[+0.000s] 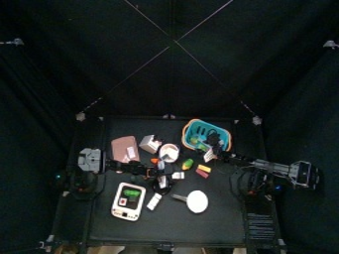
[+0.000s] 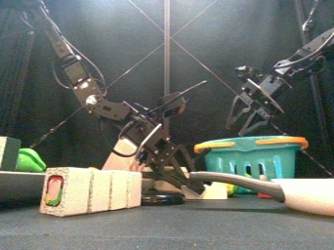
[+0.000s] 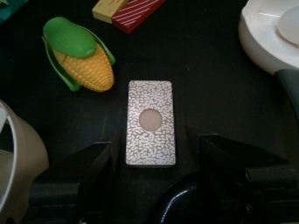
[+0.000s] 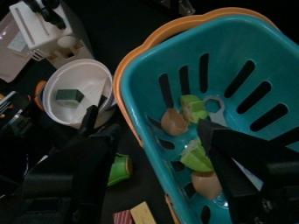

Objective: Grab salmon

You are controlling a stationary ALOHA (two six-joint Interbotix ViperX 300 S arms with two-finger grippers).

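A: Where does the left hand point(image 3: 158, 154) stand?

B: It is low over the counter point(image 3: 222, 96), near the middle of the top view. Its jaws are spread and have hold of nothing. The near end of a grey speckled slab point(image 3: 151, 118) with a pale oval at its centre lies right between them.

A: Is that slab the salmon?

B: I take it to be a rice block, though I can't be sure. It lies flat on the counter, straight ahead of the left hand. Its long axis runs away from the wrist, in line with the hand's reach, so the jaws flank its two long sides. As I judge it, closing across the narrow width needs a short move forward and down, with no turn of the wrist.

A: What lies further out?

B: A corn cob point(image 3: 82, 57) is just beside the slab on one side, apart from it. A white bowl point(image 3: 274, 35) is well off on the other side.

A: And the right hand point(image 4: 152, 131)?

B: It is fully open and empty, raised above the teal basket point(image 4: 251, 52) towards the right of the top view. The left hand is much the nearer.
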